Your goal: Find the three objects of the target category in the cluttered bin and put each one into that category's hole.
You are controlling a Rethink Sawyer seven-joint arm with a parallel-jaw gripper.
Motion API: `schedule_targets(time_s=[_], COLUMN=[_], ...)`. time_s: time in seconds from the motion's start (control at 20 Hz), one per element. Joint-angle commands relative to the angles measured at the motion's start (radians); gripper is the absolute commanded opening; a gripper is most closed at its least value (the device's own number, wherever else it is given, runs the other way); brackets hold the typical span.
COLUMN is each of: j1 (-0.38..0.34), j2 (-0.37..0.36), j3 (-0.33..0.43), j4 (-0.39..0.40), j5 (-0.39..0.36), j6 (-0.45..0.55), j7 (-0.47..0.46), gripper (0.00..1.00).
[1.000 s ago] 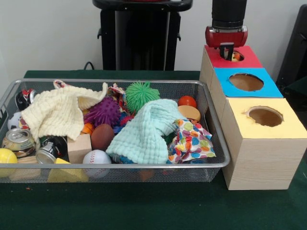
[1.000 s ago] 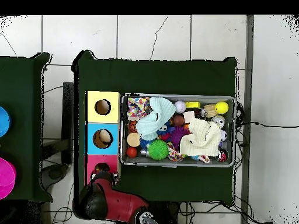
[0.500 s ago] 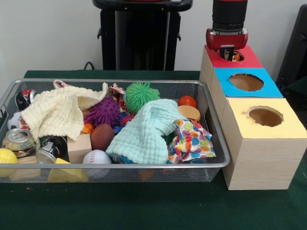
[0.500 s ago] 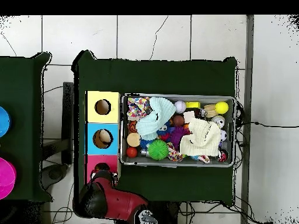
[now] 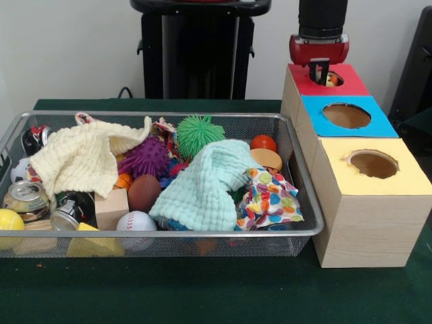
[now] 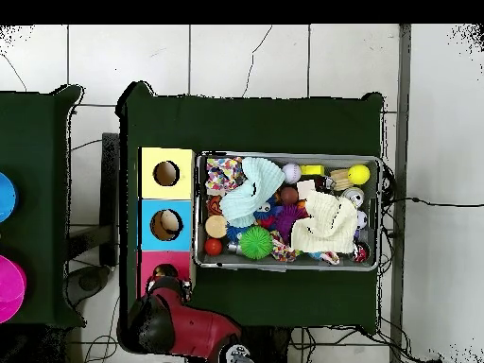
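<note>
The wire-mesh bin [image 5: 202,234] sits on the green table, full of clutter; it also shows in the overhead view [image 6: 288,267]. My gripper [image 5: 319,71] hangs straight over the hole [image 5: 335,74] in the red top of the wooden box, its tip at the rim. A small tan-orange toy [image 5: 332,80] shows in that hole beside the tip. I cannot tell whether the gripper holds it. In the overhead view the arm covers most of the red top [image 6: 149,266]. No other animal toy shows in the bin.
The blue-topped hole [image 5: 346,115] and yellow-topped hole [image 5: 372,163] are nearer the camera on the same box row. A pale yellow cloth [image 5: 77,158], mint cloth [image 5: 206,182], green spiky ball [image 5: 199,133], purple spiky ball [image 5: 145,157], can [image 5: 27,199] and baseball [image 5: 135,221] fill the bin.
The gripper dipped slightly toward the red hole, then rose a little. It stays over the hole. The bin's contents have not moved.
</note>
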Motion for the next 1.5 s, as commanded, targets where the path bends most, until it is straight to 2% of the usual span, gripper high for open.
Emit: schedule_targets(time_s=[0.05,0.3,0.8,0.95,1.5], j1=[-0.011,-0.016,-0.013,0.012,0.004], j2=[-0.057,-0.065,-0.028,-0.038,0.023], j3=[-0.004,0.008,0.068,0.05,0.067], j4=[-0.094,-0.094,-0.068,-0.077,-0.093], j5=[0.029,0.023,0.024,0.047,0.039], j6=[0.158,0.167,0.089,0.114,0.059], j7=[0.173,0.183,0.244,0.245,0.258], gripper=[0.0,0.0,0.0,0.0,0.0])
